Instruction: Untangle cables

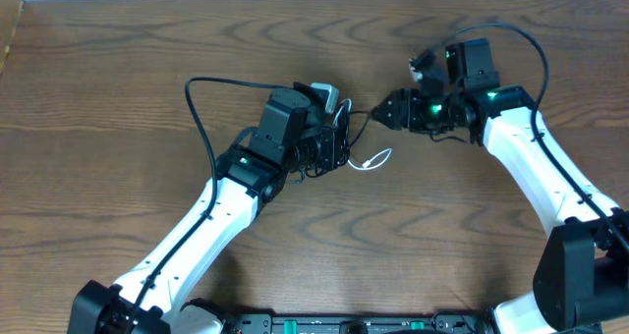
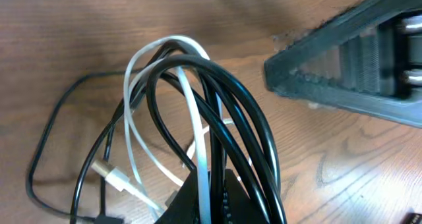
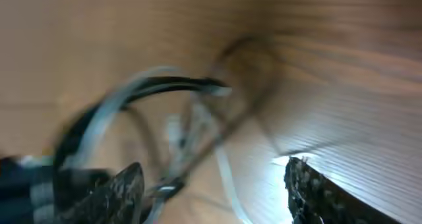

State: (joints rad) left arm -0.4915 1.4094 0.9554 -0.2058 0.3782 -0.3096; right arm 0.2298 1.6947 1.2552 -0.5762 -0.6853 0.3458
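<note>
The brown wooden desk [image 1: 118,69] is bare apart from the work at its middle, where the left arm [image 1: 197,226] and the right arm [image 1: 541,167] reach in from opposite sides and nearly meet. The left gripper [image 2: 208,194] has its jaws together, clamped on the knot of cables. Both cords run down into its dark fingers and rise from them as one bunched loop, which looks like an anchoring hold so the other side can pull strands free. The right gripper [image 3: 214,165] hovers just beside that bunch with its jaws apart. Its wrist view is badly blurred, but nothing appears pinched between them, so it seems ready to choose a strand. The arm's own thick wire [image 1: 201,118] arcs over the desk to the left, well apart from the knot, and should not be mistaken for the work. In the bundle, the black cable [image 2: 244,112] makes several loops that cross over the white cable [image 2: 191,112]. These crossings are the main obstacle, since a pull on one cord will likely drag the other along. A white tail [image 1: 376,160] trails loose onto the desk below the right gripper, and a small pale plug [image 2: 115,178] lies under the loops, where it could snag.
</note>
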